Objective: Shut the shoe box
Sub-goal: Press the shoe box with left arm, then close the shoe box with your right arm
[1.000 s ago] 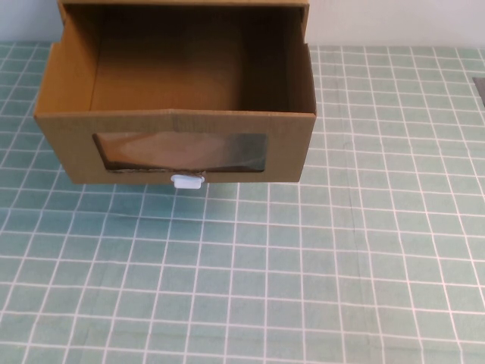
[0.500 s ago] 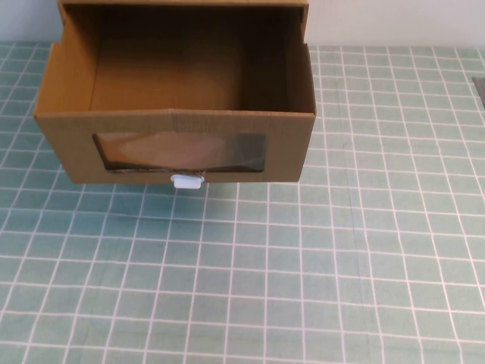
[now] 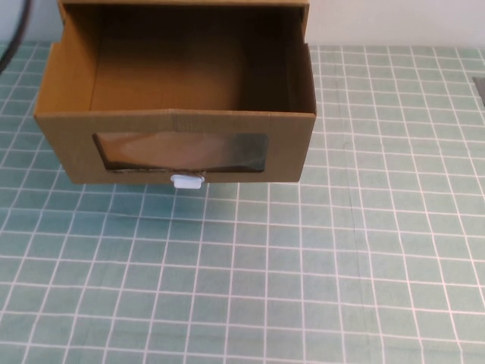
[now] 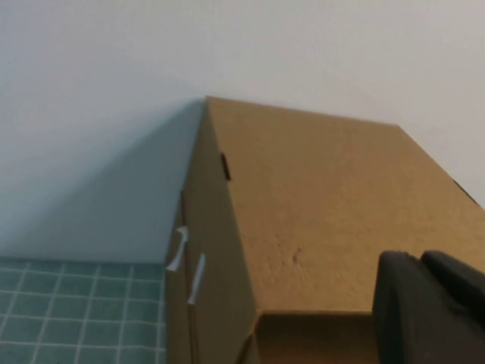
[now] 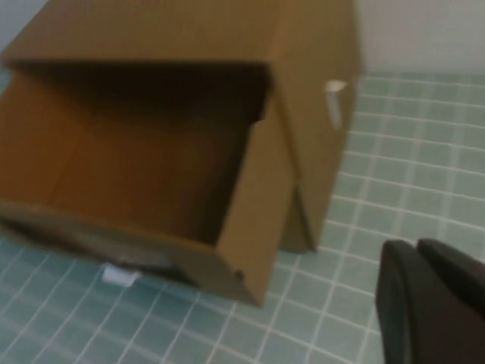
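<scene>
green gridded matting (image 3: 303, 288) covers the table, with a pale wall behind it. at the far left of the high view a thin dark cable (image 3: 17, 38) curves down by the corner of the cardboard. neither arm appears in that view. the left gripper (image 4: 428, 311) shows only in its own wrist view, as a black shape raised close to the outer sleeve's top, looking across the flat brown lid toward the wall; whether it is released or clenched cannot be told. the shoe box (image 3: 174, 121) sits at the back of the table, left of centre, its drawer pulled well out toward the robot so the bare inside is open to view. the front panel has a clear window (image 3: 180, 152) and, just below it, a small white pull tab (image 3: 186, 181) at the lower edge. the right gripper (image 5: 432, 303) also shows only in its own wrist view, a black shape hanging above the mat, off the box's right side, apart from the cardboard, facing the pulled-out drawer and the sleeve behind it; its state cannot be told either.
</scene>
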